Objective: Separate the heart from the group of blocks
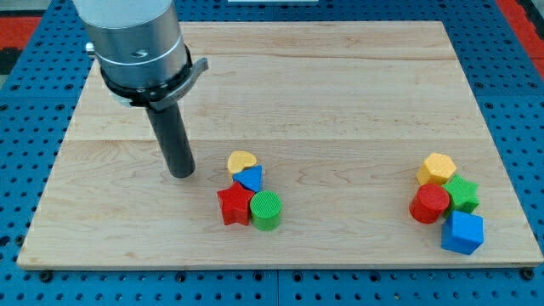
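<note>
Resting on the wooden board [340, 93] left of centre, my tip [180, 174] grips nothing, being a bare rod end, and touches no block. Just to its right, a small gap away, lies the yellow heart [242, 161], at the top of a tight cluster with the blue triangle [251, 178] touching its lower edge, then the red star [235, 205] and green cylinder [266, 209] below. Well apart at the frame's lower right sit a yellow hexagon [437, 167], green star [462, 192], red cylinder [429, 204] and blue block [462, 232].

bare board left of yellow heart [242, 161], blue block [251, 178] touching
</note>
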